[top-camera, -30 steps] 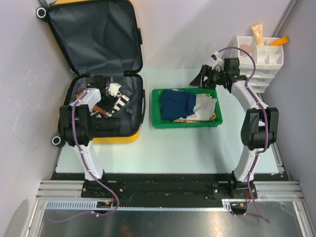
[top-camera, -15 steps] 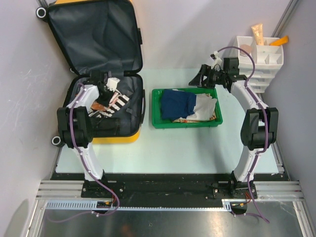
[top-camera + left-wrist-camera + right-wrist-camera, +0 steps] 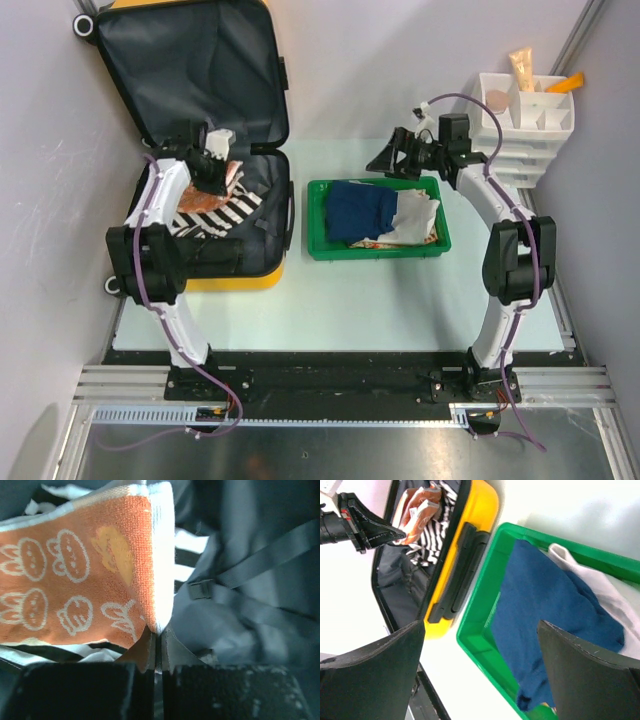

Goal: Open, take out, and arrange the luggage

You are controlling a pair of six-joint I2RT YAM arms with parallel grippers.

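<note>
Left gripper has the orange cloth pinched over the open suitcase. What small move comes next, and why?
Probably lift the left gripper straight up: it is shut on a corner of the orange cloth, while the rest lies on striped fabric inside the luggage, not yet clear for carrying to the green tray.

Open luggage (image 3: 190,70) at left, left fingers (image 3: 212,176) on orange cloth (image 3: 200,203) inside, green tray (image 3: 380,253) centre

Grey-lined yellow luggage (image 3: 240,281); orange towel (image 3: 75,580) with white bunny print; green tray (image 3: 380,253); navy cloth (image 3: 360,212)
</note>
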